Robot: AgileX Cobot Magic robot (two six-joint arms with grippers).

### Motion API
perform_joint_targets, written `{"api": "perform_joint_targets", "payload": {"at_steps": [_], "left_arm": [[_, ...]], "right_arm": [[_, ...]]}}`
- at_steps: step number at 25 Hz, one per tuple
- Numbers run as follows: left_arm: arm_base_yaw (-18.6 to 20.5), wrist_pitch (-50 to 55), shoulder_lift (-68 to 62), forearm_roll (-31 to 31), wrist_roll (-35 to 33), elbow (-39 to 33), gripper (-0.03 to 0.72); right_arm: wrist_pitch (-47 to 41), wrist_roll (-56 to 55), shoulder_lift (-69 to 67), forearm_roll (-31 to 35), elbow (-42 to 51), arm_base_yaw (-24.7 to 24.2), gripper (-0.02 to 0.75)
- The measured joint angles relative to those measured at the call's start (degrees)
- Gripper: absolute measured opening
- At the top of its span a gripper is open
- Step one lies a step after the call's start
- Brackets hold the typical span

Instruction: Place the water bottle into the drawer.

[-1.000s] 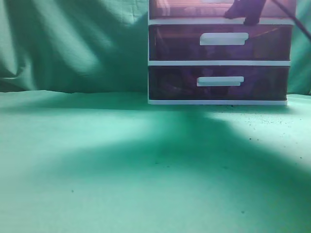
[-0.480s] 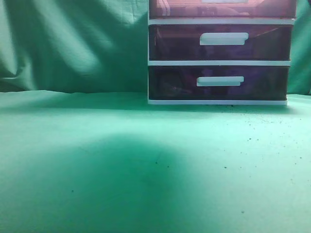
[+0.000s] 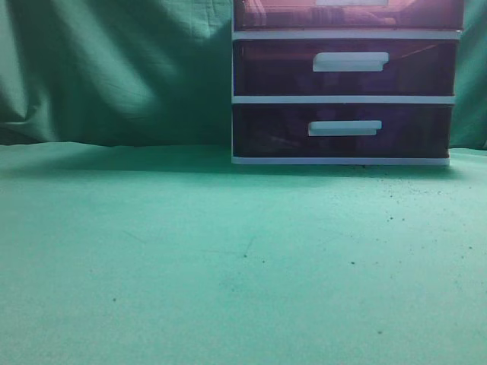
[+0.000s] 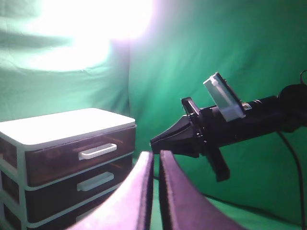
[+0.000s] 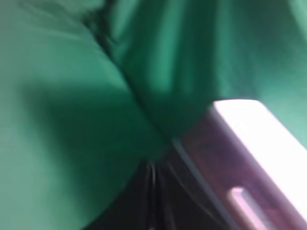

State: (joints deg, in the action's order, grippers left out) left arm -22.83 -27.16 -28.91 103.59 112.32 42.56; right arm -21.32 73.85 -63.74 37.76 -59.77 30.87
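Water bottle is nowhere visible in any view, so it may already lie inside the uppermost dark translucent purple-brown plastic drawer (image 4: pixel 79 153) with its white handle, which sits flush in the white-framed cabinet (image 4: pixel 67 125); if so, the task looks essentially finished. The left tool (image 4: pixel 156 165) hangs clenched on nothing, raised beside the cabinet. The right tool (image 5: pixel 152 194) is blurred, apparently pressed together and empty. The green cloth surface (image 3: pixel 228 258) carries the cabinet.
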Motion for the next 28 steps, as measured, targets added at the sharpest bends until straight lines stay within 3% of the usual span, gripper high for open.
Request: {"api": "perform_joint_targets", "payload": {"at_steps": [3,7,10,22,28], "left_arm": [[0.00,0.48,8.69,0.00,-0.01,-4.59,0.000],[0.00,4.94,19.76,0.00,1.63,-12.66,0.000],[0.00,10.45,27.29,0.00,5.33,-18.41,0.000],[0.00,20.36,29.80,-0.32,7.61,-27.90,0.000],[0.00,18.71,29.80,-0.66,7.61,-32.64,0.000]], "right_arm": [[-8.59,-9.31,5.10,3.71,0.00,0.13,0.000],[-15.89,-23.79,11.13,3.44,0.02,0.13,0.000],[-18.64,-28.55,15.97,3.06,1.89,0.13,0.000],[-6.78,-33.08,37.58,3.01,25.60,0.13,0.000],[-4.00,-29.15,45.14,3.12,36.07,0.13,0.000]]}}
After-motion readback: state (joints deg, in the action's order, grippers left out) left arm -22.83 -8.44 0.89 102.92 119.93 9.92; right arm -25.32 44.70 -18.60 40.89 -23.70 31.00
